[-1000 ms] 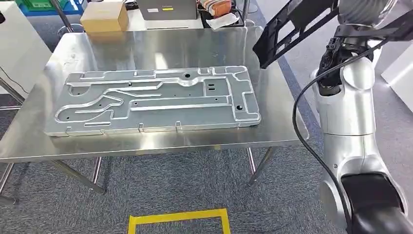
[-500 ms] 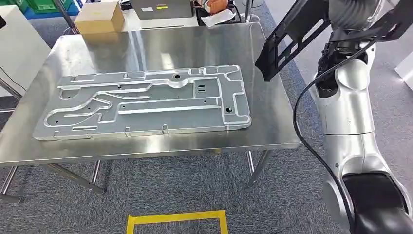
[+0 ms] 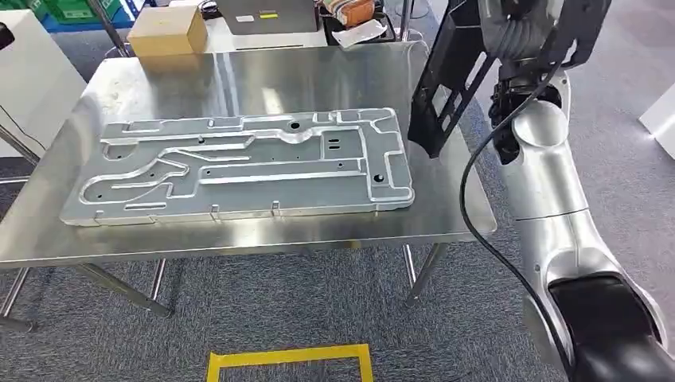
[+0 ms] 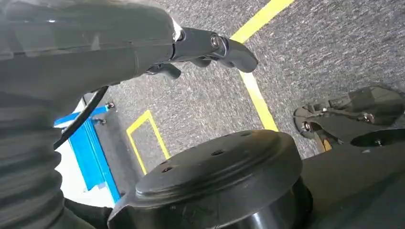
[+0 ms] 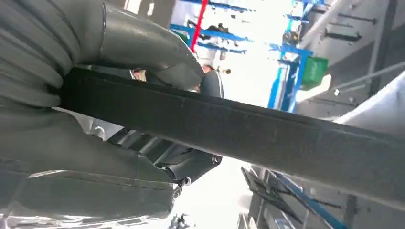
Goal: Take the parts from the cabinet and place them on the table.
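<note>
workshop | steel table (image 3: 446,215) | yellow floor tape (image 3: 288,356) | blue racks (image 5: 286,71)

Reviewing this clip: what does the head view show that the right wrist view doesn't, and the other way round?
Head view alone: the steel table, the large machined silver plate lying flat on it, a cardboard box behind, yellow floor tape, and the right arm raised beside the table.

Right wrist view alone: the right hand close up, its fingers wrapped around the part's edge, with blue racking behind.

Both: the black frame part, held aloft.
</note>
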{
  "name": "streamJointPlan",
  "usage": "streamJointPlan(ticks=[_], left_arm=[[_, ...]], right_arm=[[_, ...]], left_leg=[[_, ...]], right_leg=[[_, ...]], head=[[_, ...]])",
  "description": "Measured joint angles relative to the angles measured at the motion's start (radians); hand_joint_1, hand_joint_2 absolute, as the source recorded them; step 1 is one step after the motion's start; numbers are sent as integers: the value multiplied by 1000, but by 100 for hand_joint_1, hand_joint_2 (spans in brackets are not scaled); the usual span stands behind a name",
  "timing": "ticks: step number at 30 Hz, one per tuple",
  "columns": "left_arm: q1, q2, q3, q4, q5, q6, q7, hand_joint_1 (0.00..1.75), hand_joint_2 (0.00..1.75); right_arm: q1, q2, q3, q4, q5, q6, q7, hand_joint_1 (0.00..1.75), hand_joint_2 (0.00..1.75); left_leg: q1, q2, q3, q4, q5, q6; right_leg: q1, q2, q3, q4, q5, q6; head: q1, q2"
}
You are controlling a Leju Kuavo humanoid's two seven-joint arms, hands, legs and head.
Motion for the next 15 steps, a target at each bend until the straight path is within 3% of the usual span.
streamJointPlan(ticks=[8, 15], left_arm=[[-1, 0, -7, 0, -2, -3, 6, 0, 175], [-4, 0, -11, 0, -3, -6, 5, 0, 175]], right_arm=[[-84, 30, 51, 117, 86, 23, 75, 175, 175], [-151, 98, 138, 275, 214, 10, 101, 175, 175]], left_leg=[[-1, 0, -4, 6, 0, 0], [-2, 0, -4, 7, 0, 0]], right_leg=[[-1, 0, 1, -1, 2, 3], [-1, 0, 1, -2, 2, 4]], head=[[0, 0], [0, 0]])
